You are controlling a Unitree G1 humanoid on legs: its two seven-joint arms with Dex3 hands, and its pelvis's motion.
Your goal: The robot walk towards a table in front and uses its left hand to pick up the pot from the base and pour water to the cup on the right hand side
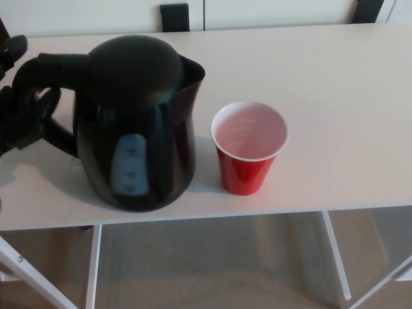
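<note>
Pot [138, 122] apparently about to be gripped by left hand [22, 106].

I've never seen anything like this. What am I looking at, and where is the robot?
This one picture comes from a camera on a humanoid robot's head, looking down at a white table. On it stand a black electric kettle and, to its right, an empty red cup, close to the kettle's spout. The black shape at the far left is the robot's left hand, its fingers closing on the kettle's handle. The right hand is out of view. The job is to pour water into the cup.
</note>
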